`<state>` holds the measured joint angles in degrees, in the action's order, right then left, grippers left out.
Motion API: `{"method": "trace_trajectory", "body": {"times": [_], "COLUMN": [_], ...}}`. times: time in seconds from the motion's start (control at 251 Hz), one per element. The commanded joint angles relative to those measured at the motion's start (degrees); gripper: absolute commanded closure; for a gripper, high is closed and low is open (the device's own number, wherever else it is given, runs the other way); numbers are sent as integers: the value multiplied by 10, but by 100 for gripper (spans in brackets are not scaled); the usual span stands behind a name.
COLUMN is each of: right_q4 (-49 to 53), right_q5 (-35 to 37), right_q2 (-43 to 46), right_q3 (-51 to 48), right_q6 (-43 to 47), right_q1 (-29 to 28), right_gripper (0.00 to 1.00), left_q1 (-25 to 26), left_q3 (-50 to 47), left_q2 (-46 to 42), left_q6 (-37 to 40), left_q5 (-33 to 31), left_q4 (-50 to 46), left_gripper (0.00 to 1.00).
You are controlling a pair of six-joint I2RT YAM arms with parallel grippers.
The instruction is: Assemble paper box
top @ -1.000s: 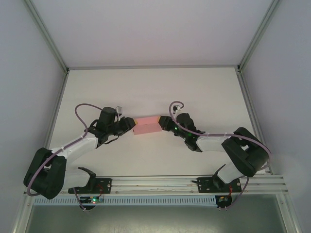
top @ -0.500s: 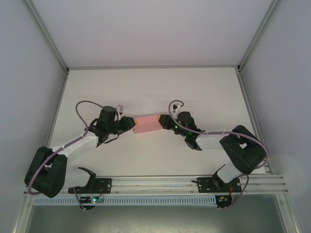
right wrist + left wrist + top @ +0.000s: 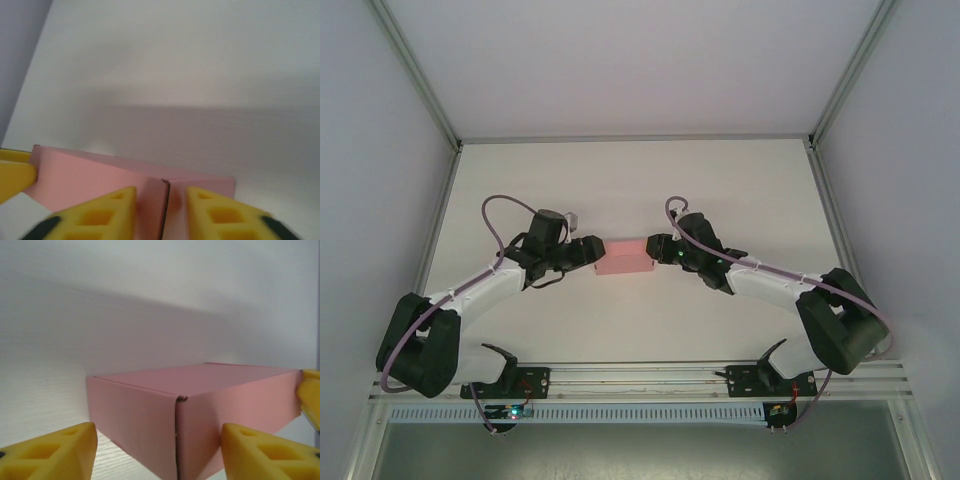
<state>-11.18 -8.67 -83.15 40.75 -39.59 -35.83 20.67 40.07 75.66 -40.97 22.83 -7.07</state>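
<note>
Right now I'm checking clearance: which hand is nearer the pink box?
Right, narrowly. The right hand straddles a right-end corner of the pink paper box, fingers almost on the card; the left hand is at its left end, fingers spread wide.

White table [image 3: 630, 185], matte, faint fine grain in the left wrist view; metal rails [image 3: 630, 138] border its far edge and both sides. Pink paper box [image 3: 625, 256] rests flat on it near mid-table, lid closed, low and rectangular, long side running left to right.
</note>
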Motion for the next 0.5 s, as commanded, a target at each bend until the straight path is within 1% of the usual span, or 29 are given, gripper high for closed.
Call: {"method": "trace_trajectory", "body": {"times": [0.0,0.02,0.04,0.064,0.108,0.172,0.215,0.231,0.251,0.263,0.275,0.283,0.355,0.495], "right_q4": [91,93,95,94,95,96,98,98,99,99,99,96,96,97], "right_q5": [12,9,5,-1,-13,-26,-27,-26,-26,-28,-31,-33,-63,-159], "right_q2": [10,11,11,11,14,19,24,27,29,31,33,33,42,52], "right_q3": [38,44,50,55,64,76,83,86,88,90,92,94,107,118], "right_q6": [30,34,37,41,52,73,89,94,103,109,116,123,195,391], "right_q1": [14,18,20,22,26,27,28,28,29,29,30,30,32,33], "right_gripper": [59,56,55,54,49,33,26,21,18,13,5,3,2,2], "left_q1": [4,3,3,3,4,3,4,3,3,3,3,3,3,3], "left_q3": [31,37,41,47,58,75,89,93,99,103,107,110,134,171], "left_q2": [-1,-1,-3,-5,-10,-18,-22,-23,-24,-25,-26,-27,-27,-31], "left_q6": [31,32,35,38,42,52,58,62,67,70,72,74,91,127], "left_q5": [-26,-26,-25,-25,-29,-36,-42,-44,-47,-49,-52,-53,-71,-124], "left_q4": [-72,-75,-77,-79,-86,-99,-111,-116,-122,-126,-129,-132,-164,-216], "left_gripper": [17,12,5,0,0,0,0,0,0,0,0,0,0,0]}}
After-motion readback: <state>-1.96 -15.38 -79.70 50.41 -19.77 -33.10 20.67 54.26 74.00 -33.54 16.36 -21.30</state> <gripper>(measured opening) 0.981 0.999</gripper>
